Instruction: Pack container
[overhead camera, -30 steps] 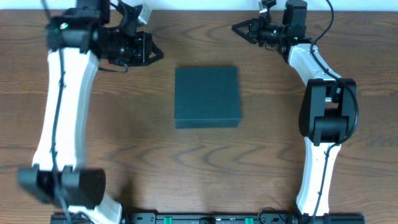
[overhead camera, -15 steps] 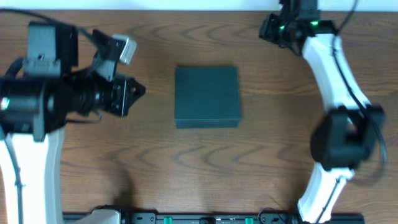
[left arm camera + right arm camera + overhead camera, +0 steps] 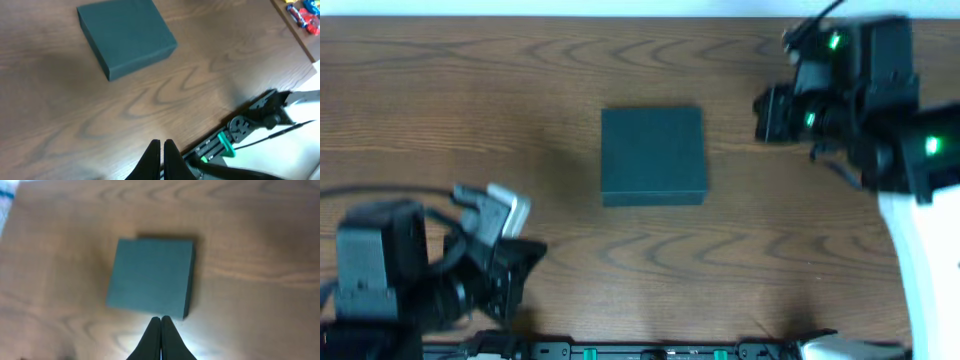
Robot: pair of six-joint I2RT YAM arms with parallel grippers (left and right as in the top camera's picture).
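Only from the left wrist: left gripper (image 3: 161, 146) with fingertips pressed together, nothing between them; past the table (image 3: 210, 65) edge at upper right, small red and blue packets (image 3: 299, 12); along the near edge, a black rail (image 3: 250, 120) with a green clamp (image 3: 225, 146). Only from the right wrist: right gripper (image 3: 160, 321) likewise closed and empty, tips lining up in frame with one edge of the container (image 3: 152, 275). Only overhead: both grippers well apart from the container, left one low at the near-left corner, right one blurred toward the far right. Sits mid-table, lid down flat, sides parallel with the table edges; too nearly square to give a long axis; shows a thin side wall along the near edge; seen corner-on from the left wrist. Bare wood on all four sides, nothing touching; roomiest to left and right, narrower toward the far edge.
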